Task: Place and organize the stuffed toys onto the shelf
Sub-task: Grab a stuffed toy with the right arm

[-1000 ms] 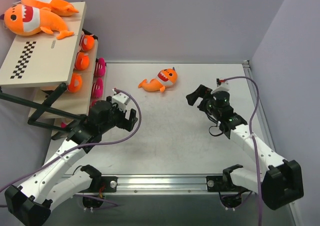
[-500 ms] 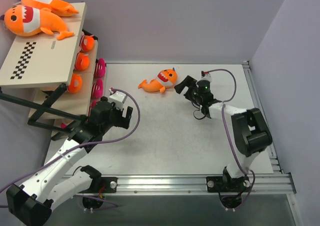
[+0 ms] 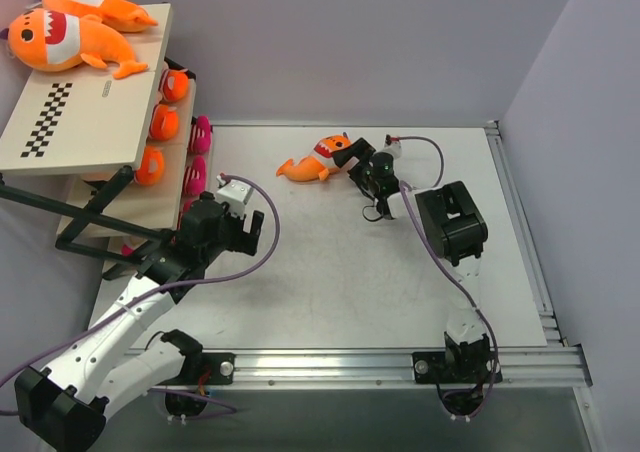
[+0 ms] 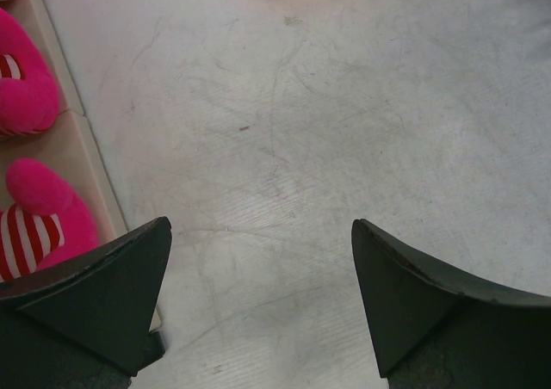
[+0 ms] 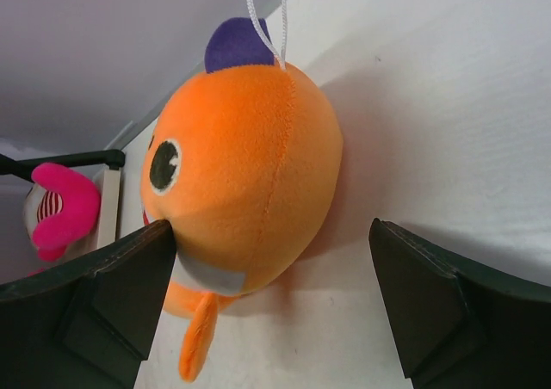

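An orange shark toy point(image 3: 316, 160) lies on the white table point(image 3: 400, 272), far of centre. My right gripper point(image 3: 347, 162) is open at its head end. In the right wrist view the shark's head point(image 5: 245, 165) sits between the fingers, with the left fingertip point(image 5: 155, 251) against its mouth side and the right one apart. My left gripper point(image 3: 255, 234) hangs open over bare table point(image 4: 284, 148), holding nothing. Two more sharks point(image 3: 60, 37) lie on the top board of the shelf point(image 3: 90, 122). Orange dolls point(image 3: 163, 122) and pink striped dolls point(image 3: 197, 162) fill the lower tiers.
The shelf's black frame point(image 3: 90, 222) juts out beside my left arm. Pink striped dolls point(image 4: 30, 79) sit on a cream board at the left edge of the left wrist view. A metal rail point(image 3: 330, 362) runs along the near table edge. Lilac walls close the back and right.
My right arm has swung far and left across the table to the shark, and its open jaws now straddle the toy's head. The left arm has barely shifted.
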